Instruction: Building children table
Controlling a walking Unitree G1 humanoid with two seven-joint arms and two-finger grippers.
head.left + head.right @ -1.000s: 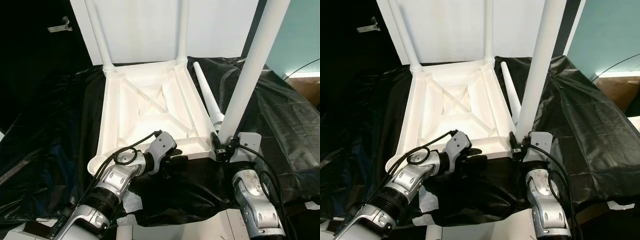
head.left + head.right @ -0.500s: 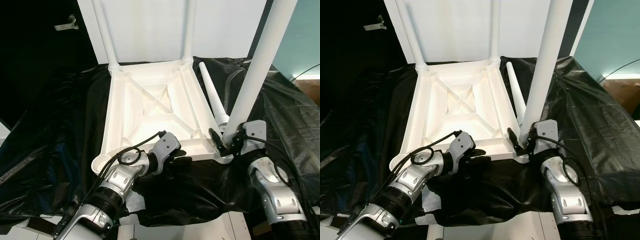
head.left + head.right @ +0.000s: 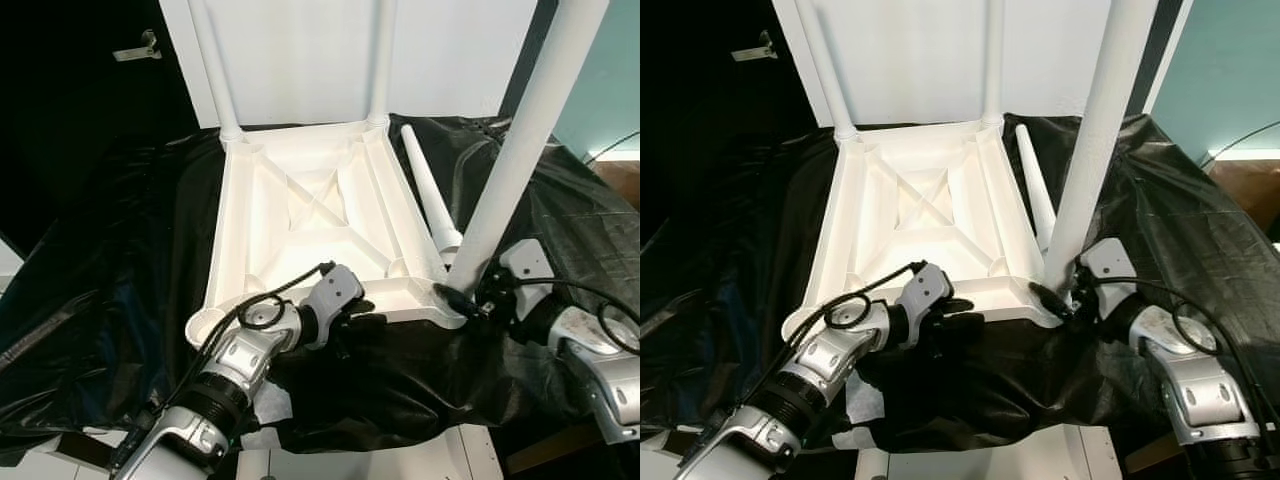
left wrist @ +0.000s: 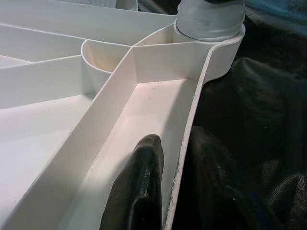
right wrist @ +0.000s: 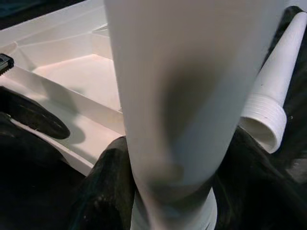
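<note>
An upturned white plastic table top (image 3: 310,215) lies on a black sheet (image 3: 120,250). Two white legs (image 3: 215,70) (image 3: 382,60) stand in its far corners. A third leg (image 3: 525,130) stands, leaning a little, in the near right corner socket, and my right gripper (image 3: 465,298) is shut on its base. In the right wrist view both fingers (image 5: 103,191) hug that leg (image 5: 182,96). My left gripper (image 3: 355,318) is shut on the near rim, one finger (image 4: 139,191) inside the rim and the other outside. A loose leg (image 3: 425,195) lies right of the top.
The near left corner socket (image 3: 205,325) holds no leg. A white panel (image 3: 300,50) stands behind the work surface and a teal wall (image 3: 610,70) is at the right. White paper (image 3: 270,405) lies under my left arm, near the front edge.
My right forearm has swung out to the right around the leg's base while the gripper keeps hold. The left gripper stays on the rim. The camera has shifted slightly.
</note>
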